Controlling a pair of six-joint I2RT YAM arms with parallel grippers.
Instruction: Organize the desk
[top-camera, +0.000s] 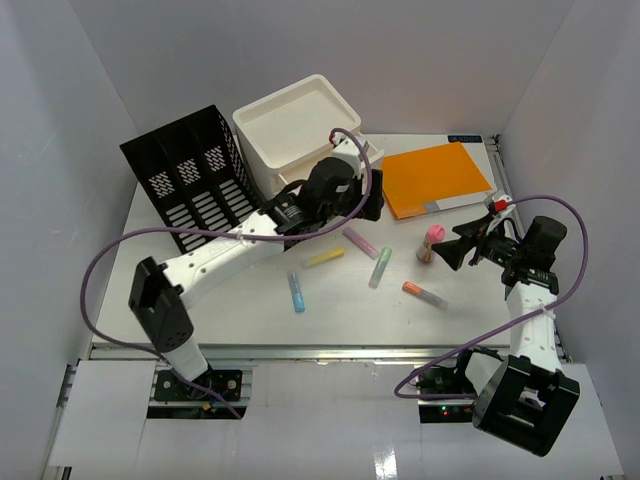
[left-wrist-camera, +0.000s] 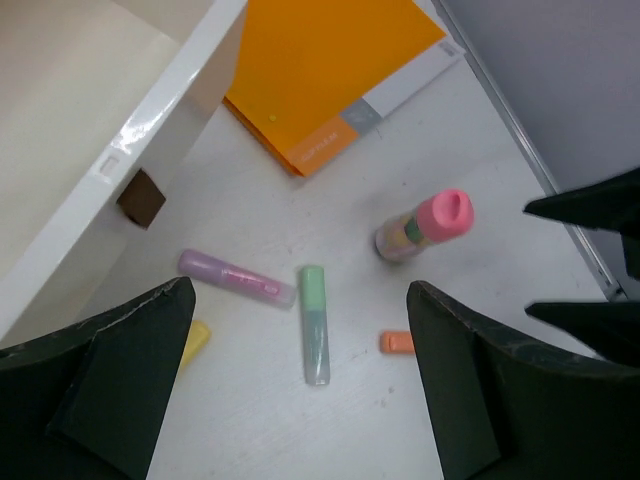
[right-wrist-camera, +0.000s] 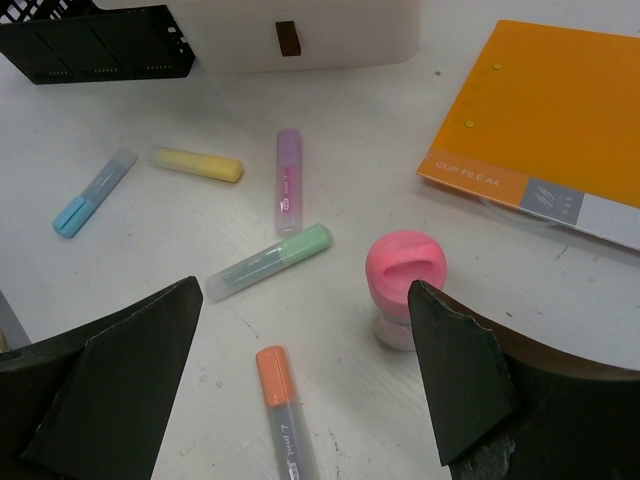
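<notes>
The desk, a stiff fixed slab beneath both arms, needs no gripping, but its likely light, slick highlighters, at nine o'clock from the spread right gripper, suit mid-barrel pinches; the left gripper also gapes.

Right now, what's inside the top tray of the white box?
Nothing visible: the tray shows a bare white floor. The left arm and its cable overlap the right corner, hiding a little there.

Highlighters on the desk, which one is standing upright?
None: it's a pink-topped bottle that stands on end, while the blue, yellow, purple, green and orange ones lie flat on the desk.
</notes>
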